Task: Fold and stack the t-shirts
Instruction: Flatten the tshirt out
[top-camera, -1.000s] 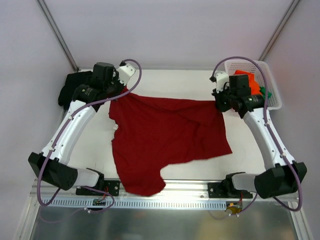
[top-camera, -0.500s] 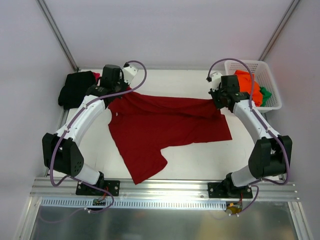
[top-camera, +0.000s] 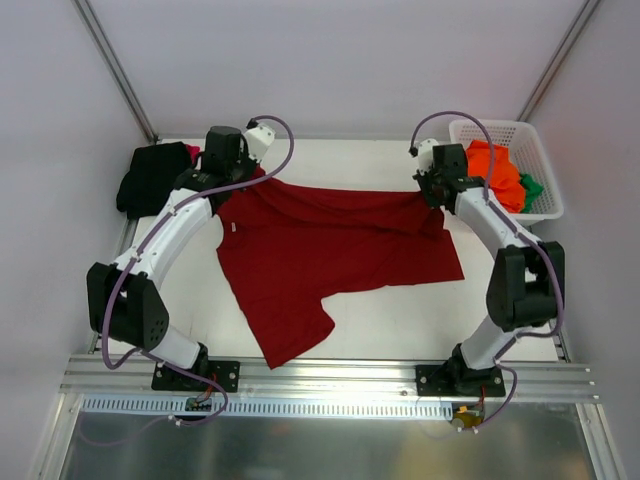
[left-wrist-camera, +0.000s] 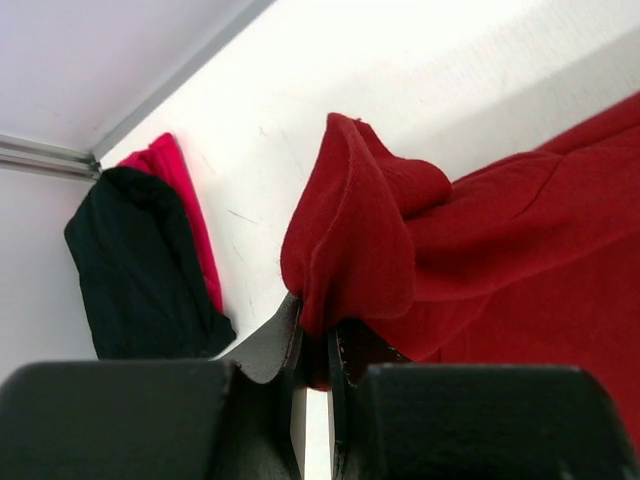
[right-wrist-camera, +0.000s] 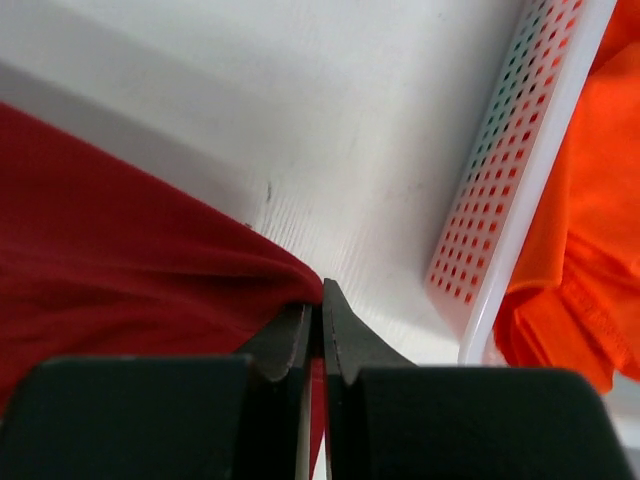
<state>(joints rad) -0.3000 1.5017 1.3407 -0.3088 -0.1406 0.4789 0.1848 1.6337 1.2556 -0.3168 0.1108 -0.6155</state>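
A dark red t-shirt (top-camera: 330, 250) lies spread over the middle of the white table, its far edge stretched between my two grippers. My left gripper (top-camera: 243, 185) is shut on the shirt's far left corner, and a bunched fold of the dark red t-shirt (left-wrist-camera: 360, 230) stands up out of its jaws. My right gripper (top-camera: 428, 195) is shut on the far right corner, where the dark red t-shirt (right-wrist-camera: 150, 260) runs taut into the closed jaws. A black t-shirt (top-camera: 150, 175) with a bright red t-shirt (left-wrist-camera: 180, 210) under it lies at the far left.
A white lattice basket (top-camera: 545, 170) at the far right holds an orange t-shirt (top-camera: 495, 170) and a green one (top-camera: 531, 186). The basket's wall (right-wrist-camera: 510, 170) stands close to the right of my right gripper. A metal rail (top-camera: 330, 375) runs along the table's near edge.
Both grippers have carried the shirt's far edge away from me toward the back of the table. The shirt's lower part has slid off the near rail onto the table.
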